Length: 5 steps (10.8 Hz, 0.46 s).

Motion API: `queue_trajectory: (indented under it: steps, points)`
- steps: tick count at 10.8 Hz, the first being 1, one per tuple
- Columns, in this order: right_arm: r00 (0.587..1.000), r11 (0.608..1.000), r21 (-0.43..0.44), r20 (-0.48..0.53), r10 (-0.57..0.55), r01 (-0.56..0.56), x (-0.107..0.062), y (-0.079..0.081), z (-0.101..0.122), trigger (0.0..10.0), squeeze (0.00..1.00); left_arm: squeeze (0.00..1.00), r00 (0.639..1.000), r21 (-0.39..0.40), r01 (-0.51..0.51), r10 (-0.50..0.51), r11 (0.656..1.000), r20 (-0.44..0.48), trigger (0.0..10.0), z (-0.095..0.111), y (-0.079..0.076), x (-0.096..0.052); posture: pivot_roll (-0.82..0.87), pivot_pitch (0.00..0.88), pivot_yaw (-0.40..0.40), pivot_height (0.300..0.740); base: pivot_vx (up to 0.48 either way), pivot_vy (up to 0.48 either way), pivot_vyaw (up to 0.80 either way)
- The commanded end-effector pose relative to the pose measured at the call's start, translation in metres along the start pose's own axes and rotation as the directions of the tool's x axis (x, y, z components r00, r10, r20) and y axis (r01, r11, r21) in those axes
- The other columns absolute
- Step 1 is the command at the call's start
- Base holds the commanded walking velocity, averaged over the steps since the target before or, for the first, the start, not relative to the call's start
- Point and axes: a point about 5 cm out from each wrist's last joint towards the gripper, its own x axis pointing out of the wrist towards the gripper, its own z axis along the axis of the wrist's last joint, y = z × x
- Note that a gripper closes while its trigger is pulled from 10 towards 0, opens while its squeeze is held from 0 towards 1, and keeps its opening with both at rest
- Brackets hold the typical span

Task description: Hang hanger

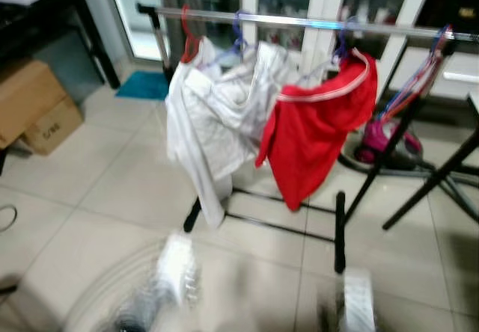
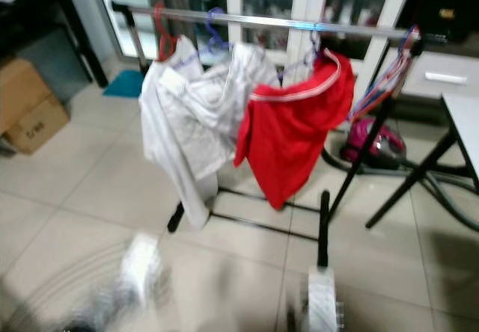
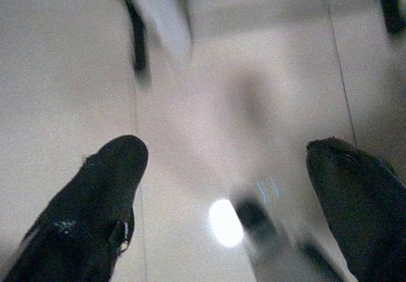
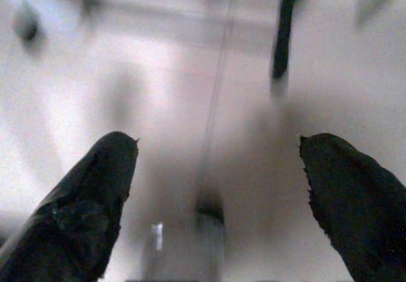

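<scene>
2 silver arms; tapered black fingers (image 3: 95, 206)

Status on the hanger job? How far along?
Done: a white shirt and a red garment hang on the rail, with spare hangers at its right end. In hand: nothing; the left pincer and right pincer are open over floor. Left: getting a hanger and hanging it.
</scene>
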Motion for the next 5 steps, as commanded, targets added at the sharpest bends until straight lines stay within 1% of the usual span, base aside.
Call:
queue_trajectory:
  steps: [1, 2, 3, 4, 5]
  points:
    - [0.989, 0.999, -0.023, 0.146, 0.035, -0.032, 0.003, -0.002, 0.036, 10.0, 1.0, 1.0, 0.998, -0.014, 0.012, -0.011, 1.0, 0.068, 10.0, -0.001, -0.005, -0.003, 0.03, 0.0, 0.057, 0.74, 0.0, 0.0, 0.0]
    - [0.943, 0.996, -0.076, 0.327, 0.065, -0.042, -0.014, -0.01, 0.065, 10.0, 1.0, 1.0, 0.953, -0.025, -0.056, 0.061, 0.998, 0.296, 10.0, 0.028, 0.009, -0.017, 0.04, 0.0, 0.051, 0.74, 0.0, 0.0, 0.0]
    - [0.881, 0.994, -0.071, 0.46, 0.11, -0.087, -0.04, -0.01, 0.091, 10.0, 1.0, 1.0, 0.884, -0.139, -0.045, 0.105, 0.989, 0.456, 10.0, 0.062, 0.019, -0.037, 0.05, 0.0, 0.06, 0.74, 0.0, 0.0, 0.0]
    - [0.84, 0.994, -0.059, 0.531, 0.109, -0.091, -0.062, -0.009, 0.109, 10.0, 1.0, 1.0, 0.827, -0.187, -0.038, 0.136, 0.982, 0.545, 10.0, 0.09, 0.027, -0.057, 0.06, 0.0, 0.07, 0.74, 0.0, 0.0, 0.0]
    - [0.773, 0.999, 0.004, 0.634, 0.029, -0.04, -0.094, -0.007, 0.137, 10.0, 1.0, 1.0, 0.754, -0.104, -0.125, 0.163, 0.987, 0.637, 10.0, 0.127, 0.034, -0.085, 0.06, 0.0, 0.09, 0.74, 0.0, 0.0, 0.0]
